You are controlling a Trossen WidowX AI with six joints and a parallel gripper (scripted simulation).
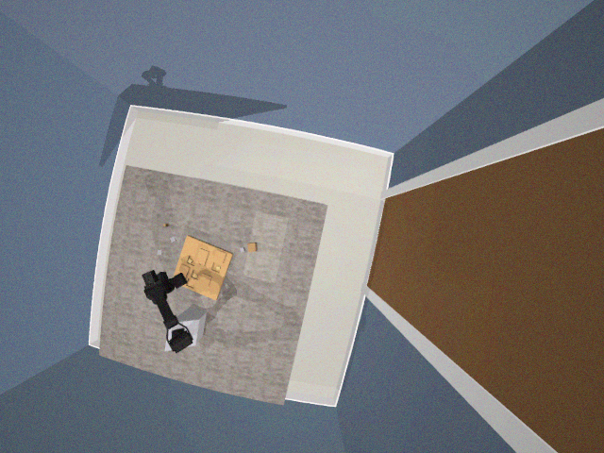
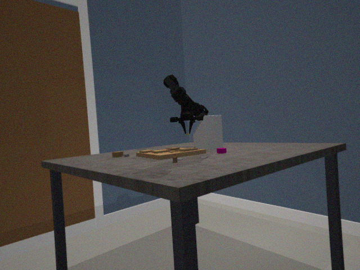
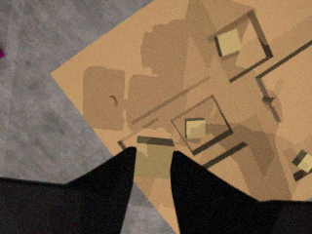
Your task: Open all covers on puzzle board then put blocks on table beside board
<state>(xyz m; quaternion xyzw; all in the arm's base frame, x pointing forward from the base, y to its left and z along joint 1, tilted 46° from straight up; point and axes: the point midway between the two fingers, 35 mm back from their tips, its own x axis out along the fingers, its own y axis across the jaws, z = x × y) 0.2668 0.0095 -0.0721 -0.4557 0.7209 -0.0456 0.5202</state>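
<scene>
My gripper (image 2: 187, 134) (image 3: 153, 156) is shut on a pale yellow block (image 3: 154, 163), held above the left edge of the wooden puzzle board (image 1: 194, 243) (image 2: 162, 157) (image 3: 70, 74). The arm hides the fingertips in the top view. Three more pale yellow blocks show uncovered in the board: one (image 1: 194, 275) (image 3: 196, 129) nearest the gripper, one (image 1: 190, 260) (image 3: 228, 43) beyond it, and one (image 3: 305, 162) at the wrist view's right edge. Thin dark outlines and raised wooden panels mark tracks and covers; which are fully open I cannot tell.
A magenta block (image 2: 221, 151) (image 3: 1, 53) lies off the board. A larger wooden block (image 1: 252, 246) (image 2: 117, 154), a small brown piece (image 1: 165, 225) (image 2: 174, 160) and small grey pieces lie around the board. The pale stand (image 2: 210, 130) is behind the arm.
</scene>
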